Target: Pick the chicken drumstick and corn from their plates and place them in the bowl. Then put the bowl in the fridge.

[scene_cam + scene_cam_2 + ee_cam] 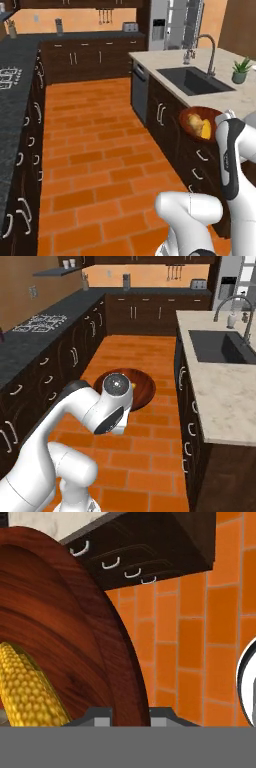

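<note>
Claw (pixel 130 714) grips reddish-brown wooden bowl (pixel 75 637) holding yellow corn (pixel 27 687).

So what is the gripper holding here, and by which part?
The wooden bowl, pinched at its rim between the fingers, carried above the floor with the corn inside.

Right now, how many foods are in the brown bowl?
2: the corn and the chicken drumstick lie side by side in the wooden bowl, held above the floor. More may be hidden.

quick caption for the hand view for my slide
Claw shut on the rim of the wooden bowl, corn inside, carried above the orange tile floor.
</note>
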